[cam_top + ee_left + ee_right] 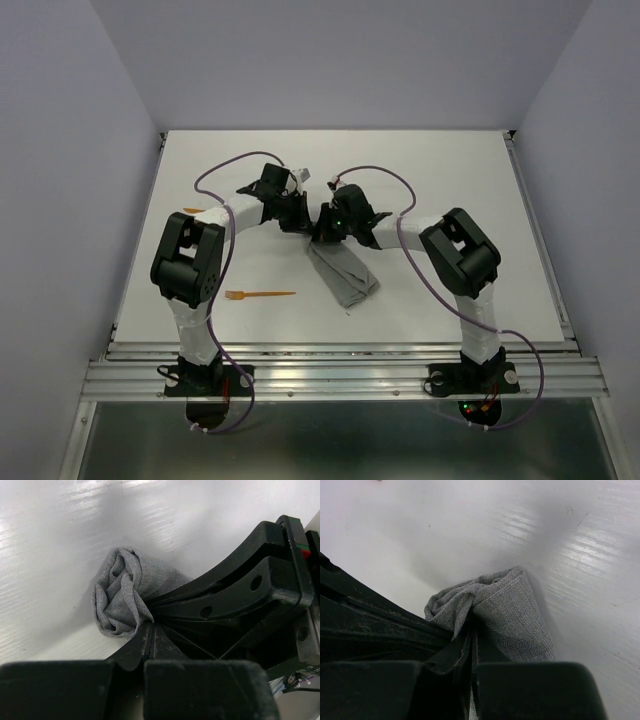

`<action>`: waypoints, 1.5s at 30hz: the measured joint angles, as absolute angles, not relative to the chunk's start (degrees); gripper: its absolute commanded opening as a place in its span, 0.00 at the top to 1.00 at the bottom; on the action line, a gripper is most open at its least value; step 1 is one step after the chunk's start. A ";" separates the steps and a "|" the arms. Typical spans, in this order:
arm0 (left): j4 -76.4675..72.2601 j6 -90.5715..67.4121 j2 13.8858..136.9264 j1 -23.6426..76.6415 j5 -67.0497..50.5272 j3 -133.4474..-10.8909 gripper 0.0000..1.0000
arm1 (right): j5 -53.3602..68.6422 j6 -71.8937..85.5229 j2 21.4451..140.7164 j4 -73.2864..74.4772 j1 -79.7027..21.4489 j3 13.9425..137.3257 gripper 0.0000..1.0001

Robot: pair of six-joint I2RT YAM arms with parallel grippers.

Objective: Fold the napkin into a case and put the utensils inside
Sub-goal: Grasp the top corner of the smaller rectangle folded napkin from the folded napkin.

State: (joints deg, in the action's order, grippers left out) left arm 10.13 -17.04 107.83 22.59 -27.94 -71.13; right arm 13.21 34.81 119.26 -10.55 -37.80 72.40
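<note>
One grey napkin (343,275). Two orange utensils, a fork (258,294) and one partly hidden. Two robot arms: left arm (190,260), right arm (462,250). Two grippers: left gripper (150,625), right gripper (470,630). One white table (450,180). One metal rail (340,375) along near edge. Three pale walls (340,60) around.

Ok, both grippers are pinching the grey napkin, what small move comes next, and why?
Probably draw the left gripper and right gripper slightly apart, with both shut. They pinch the same bunched end of the napkin, which lies crumpled, and the fork is outside it on the table.
</note>
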 measured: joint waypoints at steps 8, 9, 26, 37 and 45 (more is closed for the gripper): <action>10.07 -16.99 107.85 22.22 -28.01 -71.11 1.00 | 12.40 36.25 119.66 -11.35 -37.87 72.51 0.96; 9.93 -16.99 107.83 22.17 -28.10 -71.02 1.00 | 12.32 36.40 119.44 -11.68 -37.87 72.10 0.96; 8.84 -16.32 107.85 20.64 -33.43 -69.34 1.00 | 12.05 45.71 113.23 -23.55 -38.22 58.59 0.93; 8.69 -15.05 107.85 20.36 -38.09 -69.32 1.00 | 11.90 49.63 110.48 -30.46 -37.54 53.74 0.93; 8.19 -14.50 107.83 20.01 -39.31 -68.69 1.00 | 10.92 49.82 109.65 -30.57 -37.54 53.47 0.93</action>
